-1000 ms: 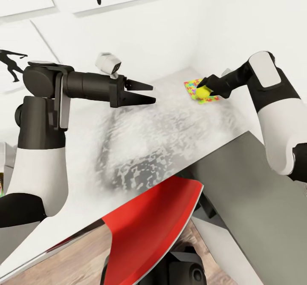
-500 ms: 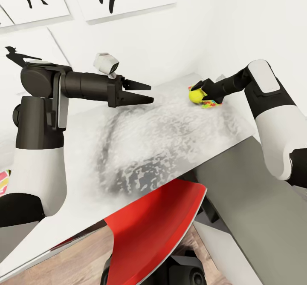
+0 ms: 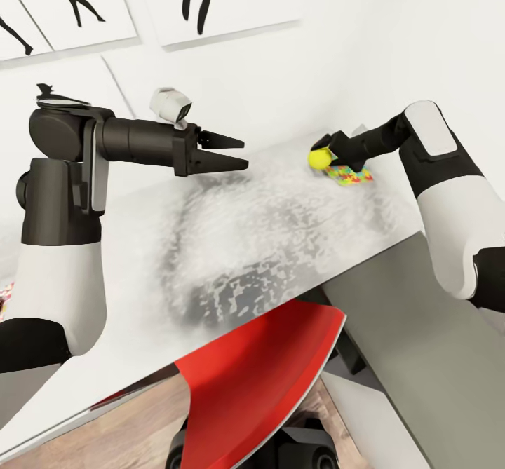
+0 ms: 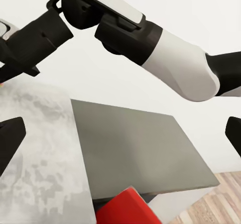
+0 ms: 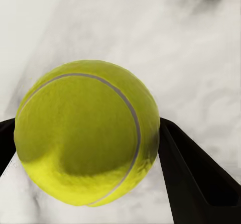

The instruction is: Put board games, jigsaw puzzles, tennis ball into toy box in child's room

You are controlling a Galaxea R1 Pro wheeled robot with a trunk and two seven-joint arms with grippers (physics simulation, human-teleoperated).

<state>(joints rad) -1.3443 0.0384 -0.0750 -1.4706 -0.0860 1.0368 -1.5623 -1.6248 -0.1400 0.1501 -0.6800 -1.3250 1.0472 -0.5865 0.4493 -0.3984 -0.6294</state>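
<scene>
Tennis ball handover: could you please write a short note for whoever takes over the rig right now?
Right gripper: shut on the tennis ball, held above the table near its far corner.
Left gripper: open, empty, over the table.
One jigsaw puzzle lies flat on the table under the right arm.
Done: ball grasped and off the table.
Left: carry the ball to the toy box and release it, then the puzzle and the other toys. The toy box is not in view here.

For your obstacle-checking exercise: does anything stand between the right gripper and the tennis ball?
No. The right gripper is already shut on the tennis ball, a finger pressed to each side, above the table. The jigsaw puzzle lies behind it.
</scene>
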